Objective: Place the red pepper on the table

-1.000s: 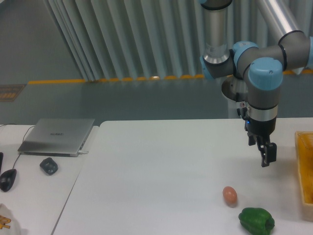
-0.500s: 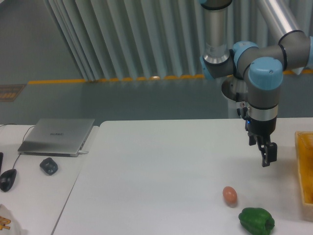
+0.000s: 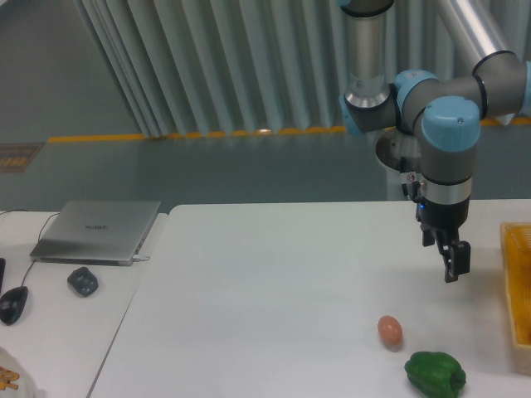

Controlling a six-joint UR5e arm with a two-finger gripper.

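The red pepper is out of view in this frame. My gripper (image 3: 453, 272) hangs from the arm over the right part of the white table (image 3: 265, 290), fingers pointing down well above the surface. I see the fingers edge-on, so their gap is hidden, and nothing shows between them. A brownish-orange egg (image 3: 390, 330) lies on the table below and to the left of the gripper. A green bell pepper (image 3: 435, 373) sits near the front edge, below the gripper.
A yellow basket (image 3: 519, 286) stands at the table's right edge, cut off by the frame, its inside hidden. On the adjoining desk at left lie a closed laptop (image 3: 98, 230), a small dark object (image 3: 82, 281) and a mouse (image 3: 12, 303).
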